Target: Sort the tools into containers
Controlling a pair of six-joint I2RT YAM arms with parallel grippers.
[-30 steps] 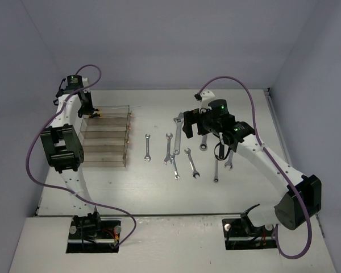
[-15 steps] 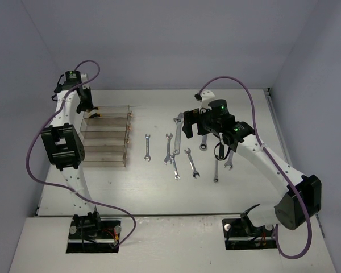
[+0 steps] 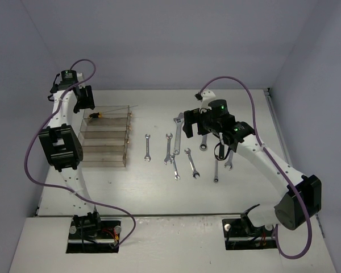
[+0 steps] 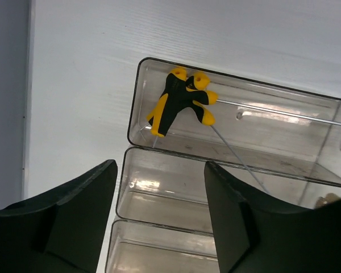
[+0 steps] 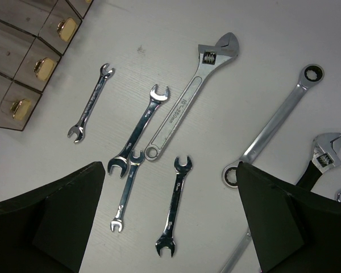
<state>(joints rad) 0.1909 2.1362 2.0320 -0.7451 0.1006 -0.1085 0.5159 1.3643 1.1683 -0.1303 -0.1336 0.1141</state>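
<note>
Four clear containers [image 3: 105, 152] stand joined in a row at the table's left. The farthest one [image 4: 137, 85] holds two thin rods with yellow-black handles [image 4: 182, 102], also seen from above [image 3: 95, 115]. My left gripper [image 4: 160, 170] is open and empty above the far bins [image 3: 82, 99]. Several silver wrenches lie in the middle: a small one [image 5: 91, 103], an open-end one [image 5: 174, 207], a big adjustable one [image 5: 192, 94], a ring wrench [image 5: 275, 122] and a black-handled one [image 5: 318, 162]. My right gripper [image 5: 170, 170] hangs open and empty above them [image 3: 192, 124].
The bins' right ends carry gold-coloured clips [image 5: 47, 65]. More wrenches lie under the right arm [image 3: 216, 166]. Grey walls close the table at the back and both sides. Purple cables [image 3: 247, 94] loop from both arms.
</note>
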